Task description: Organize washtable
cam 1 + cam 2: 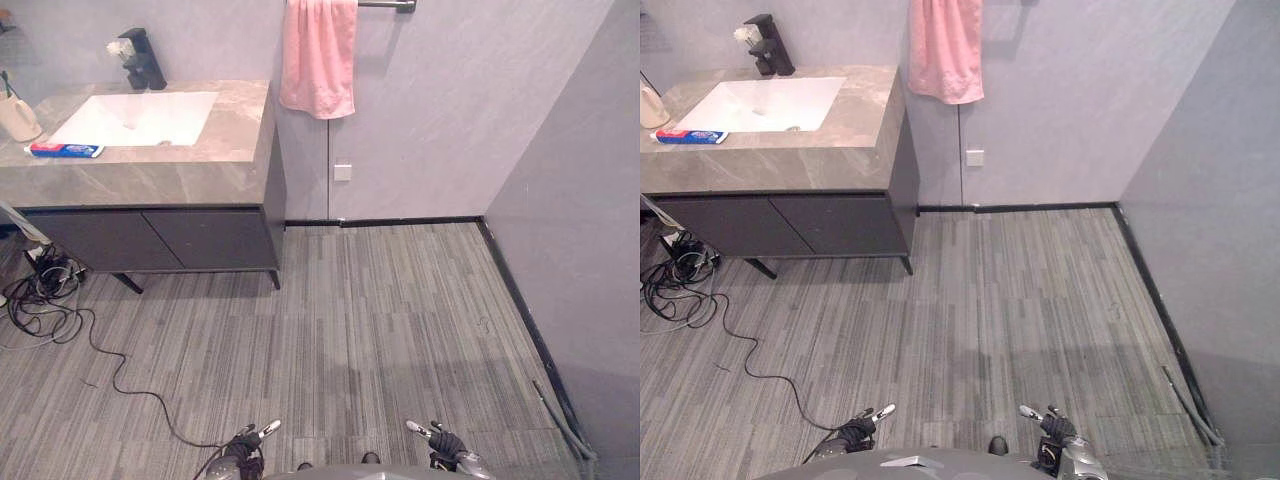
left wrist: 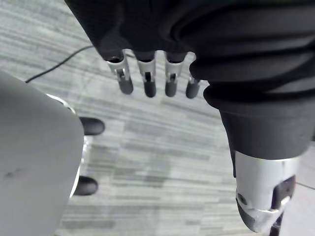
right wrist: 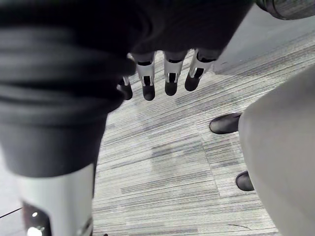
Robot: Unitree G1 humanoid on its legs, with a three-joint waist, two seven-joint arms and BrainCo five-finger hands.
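We log the grey stone-look washtable (image 1: pixel 200 172) at the far left against the wall, on a dark cabinet (image 1: pixel 205 238). Its white rectangular sink (image 1: pixel 135 118) lies below a black faucet (image 1: pixel 140 60), a red, white and blue toothpaste tube (image 1: pixel 64 150) lies flat by the sink's near left corner, and a beige cup (image 1: pixel 18 118) stands further left. A pink towel (image 1: pixel 318 55) hangs on the wall to its right. Well apart from it, low over the grey striped floor (image 1: pixel 390 320), the left hand (image 1: pixel 247 441) and right hand (image 1: pixel 441 440) each show straight fingers (image 2: pixel 149 83) (image 3: pixel 147 84), slightly spread, holding nothing.
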